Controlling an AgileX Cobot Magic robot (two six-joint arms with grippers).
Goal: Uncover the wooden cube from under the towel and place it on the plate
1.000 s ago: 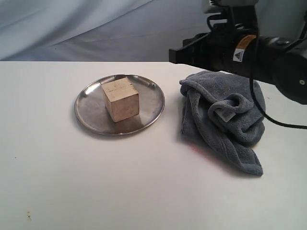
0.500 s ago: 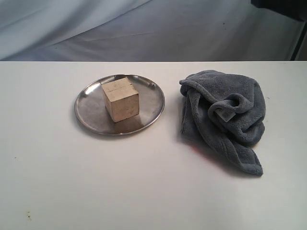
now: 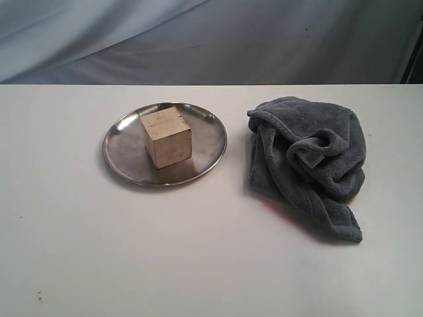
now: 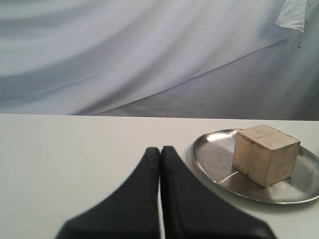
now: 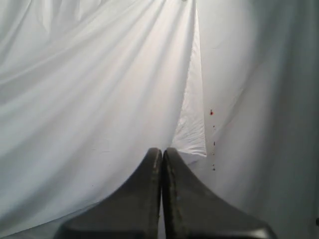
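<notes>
The pale wooden cube stands uncovered on the round silver plate, left of the table's middle. To the plate's right the blue-grey towel lies crumpled in a heap. Neither arm shows in the exterior view. In the left wrist view my left gripper is shut with nothing in it, low over the table, and the wooden cube on the plate lies a short way off to one side of its tips. My right gripper is shut and empty, facing only the white backdrop.
A white table carries everything. A grey-white draped cloth backdrop hangs behind its far edge. A dark edge shows at the far right.
The right arm, which reached over the towel a second ago, has drawn back out of the exterior view. Cube, plate and towel have not moved.
</notes>
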